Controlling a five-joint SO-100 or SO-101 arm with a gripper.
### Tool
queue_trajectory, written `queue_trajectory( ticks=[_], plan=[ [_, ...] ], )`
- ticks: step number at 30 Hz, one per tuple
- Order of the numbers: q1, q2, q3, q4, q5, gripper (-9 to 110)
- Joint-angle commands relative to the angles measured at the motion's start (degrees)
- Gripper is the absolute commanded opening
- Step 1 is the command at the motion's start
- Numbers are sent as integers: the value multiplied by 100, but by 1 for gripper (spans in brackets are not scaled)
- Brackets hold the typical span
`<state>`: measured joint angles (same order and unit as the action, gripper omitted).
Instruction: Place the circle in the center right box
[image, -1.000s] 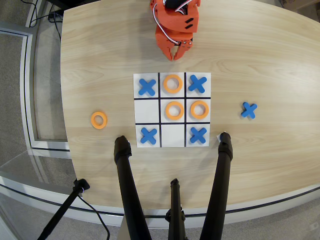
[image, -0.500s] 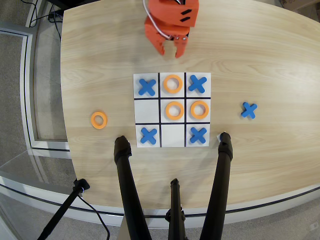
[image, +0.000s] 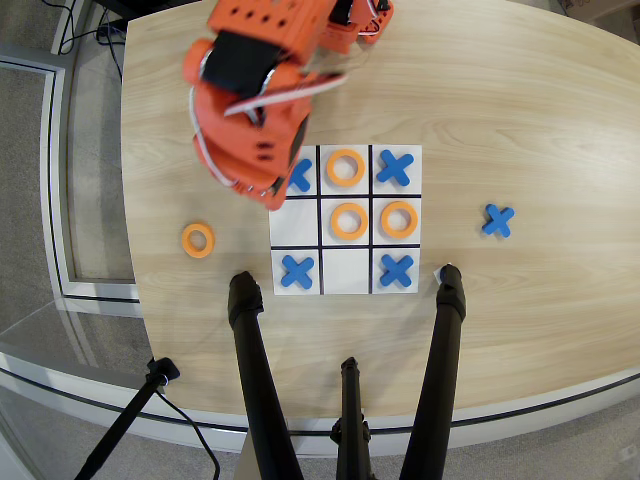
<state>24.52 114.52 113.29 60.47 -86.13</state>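
A loose orange circle lies flat on the wooden table, left of the board in the overhead view. The white 3x3 board holds three more orange rings: top middle, centre and the right end of the middle row. The middle row's left end cell is bare; I take it as the center right box, seen from the arm's side. My orange gripper hangs over the board's top-left corner, up and right of the loose circle, pointing down-left. Its jaws are blurred against the arm body.
Blue X pieces sit at top right, bottom left and bottom right; the top-left one is mostly hidden by the arm. Another X lies right of the board. Black stand legs cross the table's near edge.
The arm has swung from the far table edge down and left, and now looms large over the board's top-left corner. No piece has moved.
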Motion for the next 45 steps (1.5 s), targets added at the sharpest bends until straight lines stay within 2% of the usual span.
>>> queue_trajectory(
  ticks=[1, 11, 26, 34, 45],
  plan=[
    [246, -703, -861, -132, -53, 13],
    [650, -2786, -2751, -229, -193, 19],
    [853, -4737, -3568, -1081, -193, 19],
    [976, -5291, -4148, -1063, -193, 19],
    [976, -5458, -4113, -1055, -167, 18]
  ],
)
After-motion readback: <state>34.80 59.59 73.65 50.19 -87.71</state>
